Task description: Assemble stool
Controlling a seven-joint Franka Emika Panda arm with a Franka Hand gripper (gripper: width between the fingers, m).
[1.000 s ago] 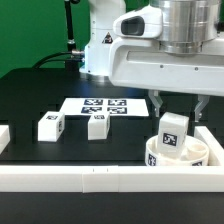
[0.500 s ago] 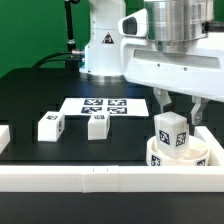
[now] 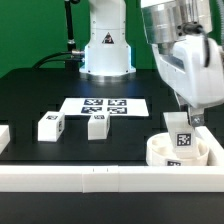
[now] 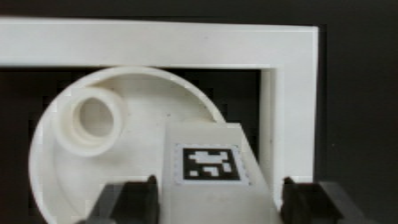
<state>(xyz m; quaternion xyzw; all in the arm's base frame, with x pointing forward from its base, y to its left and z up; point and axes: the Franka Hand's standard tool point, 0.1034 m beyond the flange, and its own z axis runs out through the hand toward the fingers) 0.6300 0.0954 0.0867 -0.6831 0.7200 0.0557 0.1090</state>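
Exterior view shows the white round seat [image 3: 160, 152] at the counter's [image 3: 30, 90] near edge on the exterior view's right, just behind the border rail [image 3: 100, 180]. The tool [image 3: 183, 123] is clamped narrow on a blocky white tagged leg [image 3: 182, 134], whose lower end sits within the seat's raised rim. Its long axis stands near upright, leaning slightly, with the tag facing the camera. Wrist view shows fingers [image 4: 128, 202] flanking the leg above the seat's hollow. Two loose legs [image 3: 50, 126] lie near the marker board [image 3: 105, 105].

Exterior cam low, facing arm base [image 3: 106, 55] across table [image 3: 30, 90]. Wrist cam close overhead. Both share seat [image 3: 160, 152], leg [image 3: 181, 135].
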